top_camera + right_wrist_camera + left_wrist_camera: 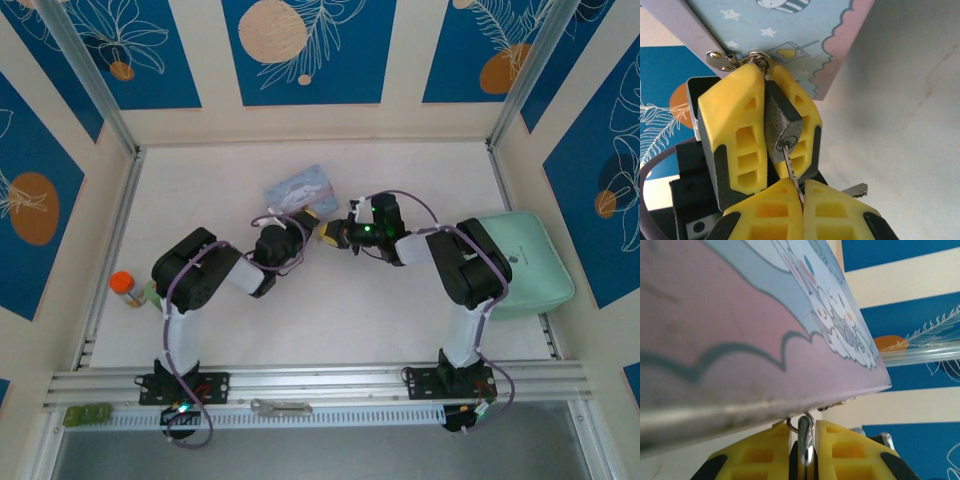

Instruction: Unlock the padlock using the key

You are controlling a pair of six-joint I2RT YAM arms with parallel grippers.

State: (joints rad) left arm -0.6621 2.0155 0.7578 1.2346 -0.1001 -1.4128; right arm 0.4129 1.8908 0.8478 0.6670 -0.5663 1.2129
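**Key at the padlock's keyhole, both claws gripping**

Near the middle of the surface [400, 310] the two arms meet, just below the pale blue tin [300, 188]. The left claw [802, 431] is clamped on the padlock [782, 122], with its yellow fingers [735, 135] pressed against both sides of the dark squarish body. The silvery shackle rises between them to the small metal hasp [720, 57] at the tin's edge. The right claw [801, 187] is closed on the key [792, 167]. The key's thin blade runs straight up from the fingertips to the keyhole on the padlock's lower face. The padlock hangs just under the rim of the tin, which is tilted. An orange-capped bottle [125, 288] stands at the left edge of the surface, and a mint-green case [525, 262] lies at the right edge, both well apart from the claws
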